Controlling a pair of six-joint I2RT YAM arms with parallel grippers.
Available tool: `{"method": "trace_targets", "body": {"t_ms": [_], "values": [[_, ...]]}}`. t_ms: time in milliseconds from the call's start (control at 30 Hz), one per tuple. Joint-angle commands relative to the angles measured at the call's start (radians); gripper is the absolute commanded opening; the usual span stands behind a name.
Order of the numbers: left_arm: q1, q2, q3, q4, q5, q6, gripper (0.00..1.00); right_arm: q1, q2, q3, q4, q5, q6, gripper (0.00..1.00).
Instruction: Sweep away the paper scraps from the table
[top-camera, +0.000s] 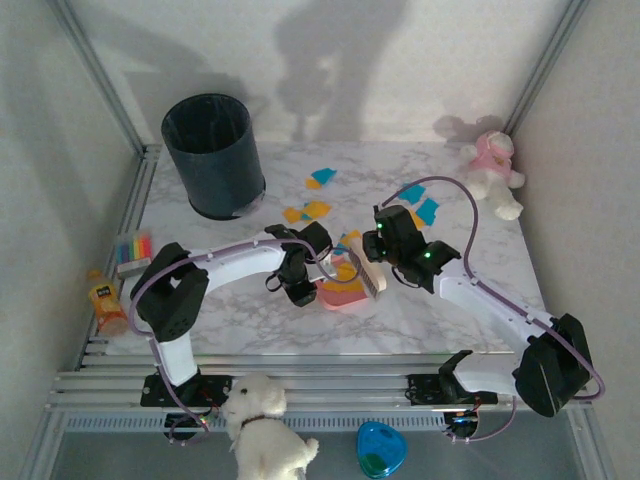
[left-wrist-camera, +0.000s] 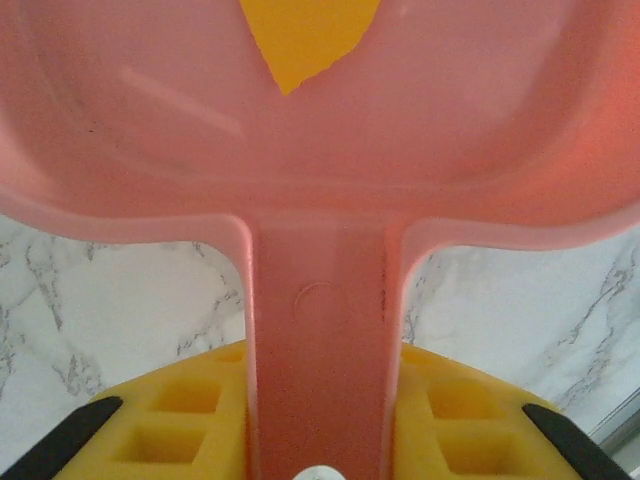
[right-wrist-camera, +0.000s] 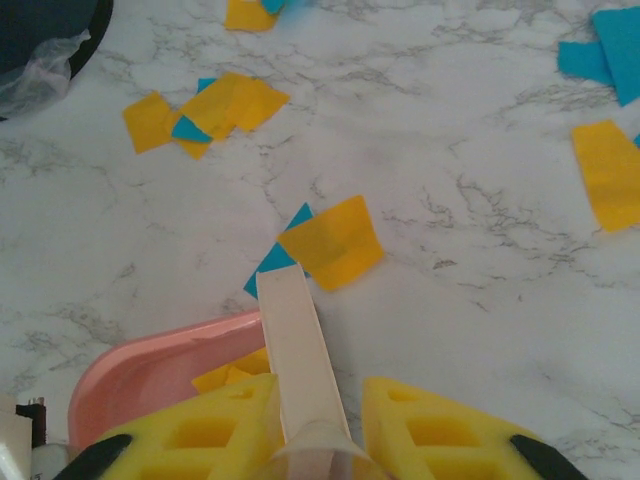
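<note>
Lying in the dustpan, one scrap is cropped.

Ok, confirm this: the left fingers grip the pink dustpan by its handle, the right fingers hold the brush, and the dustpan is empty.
Wrong: the dustpan is not empty. The left wrist view shows an orange-yellow paper scrap lying in it. The left fingers do grip its handle, and the right fingers do hold the brush.

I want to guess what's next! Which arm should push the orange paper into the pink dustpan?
Probably the right. The right hand grips the brush, whose end is right by an orange scrap near the dustpan. The left hand only holds the dustpan's handle.
</note>
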Motion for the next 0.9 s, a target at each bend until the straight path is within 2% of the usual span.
{"method": "trace_targets", "body": {"t_ms": [0,433,867], "values": [[0.006,-0.031,-0.028,-0.031,-0.045,-0.030,0.00,-0.003,-0.043,0.018,0.037,0.060,0.017,0.00],[0.043,-0.091,-0.072,-0.045,-0.050,-0.069,0.00,-0.103,0.033,0.057,0.104,0.124,-0.041,0.00],[0.086,-0.062,-0.051,-0.101,-0.098,-0.128,0.00,-0.177,0.300,0.264,0.167,0.096,-0.212,0.00]]}}
